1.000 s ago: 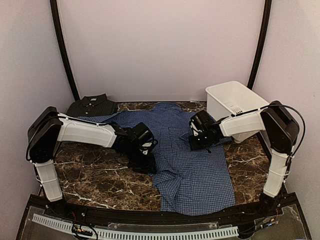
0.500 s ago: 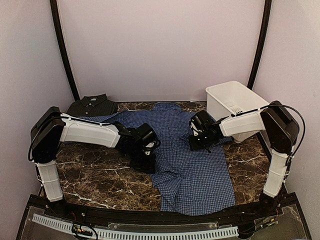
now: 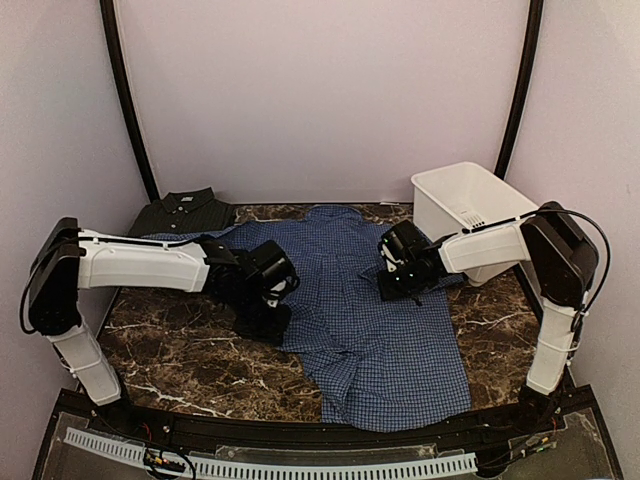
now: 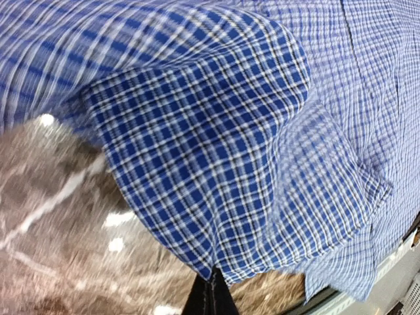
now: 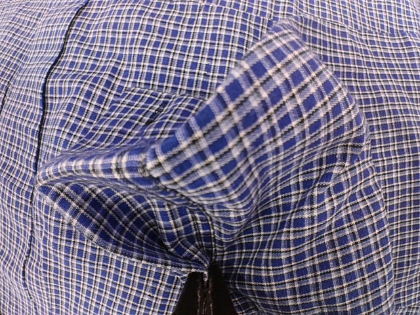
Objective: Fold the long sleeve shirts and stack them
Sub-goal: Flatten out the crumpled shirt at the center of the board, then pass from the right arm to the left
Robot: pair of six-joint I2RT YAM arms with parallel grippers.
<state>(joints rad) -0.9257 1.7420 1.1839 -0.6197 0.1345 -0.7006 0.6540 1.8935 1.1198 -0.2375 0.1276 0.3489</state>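
- A marble table (image 3: pixel 180 350) is sitting between pale walls (image 3: pixel 320 100).
- Two shirts are lying there: blue shirt (image 3: pixel 390 340) centre, dark shirt (image 3: pixel 185 212) back-left; one basket (image 3: pixel 465 190) back-right.
- The left gripper (image 3: pixel 264 325) and right gripper (image 3: pixel 398 285) are pinching the blue shirt.

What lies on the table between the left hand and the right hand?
Only the blue shirt: its checked cloth fills the stretch from left hand to right hand, as the top view shows.
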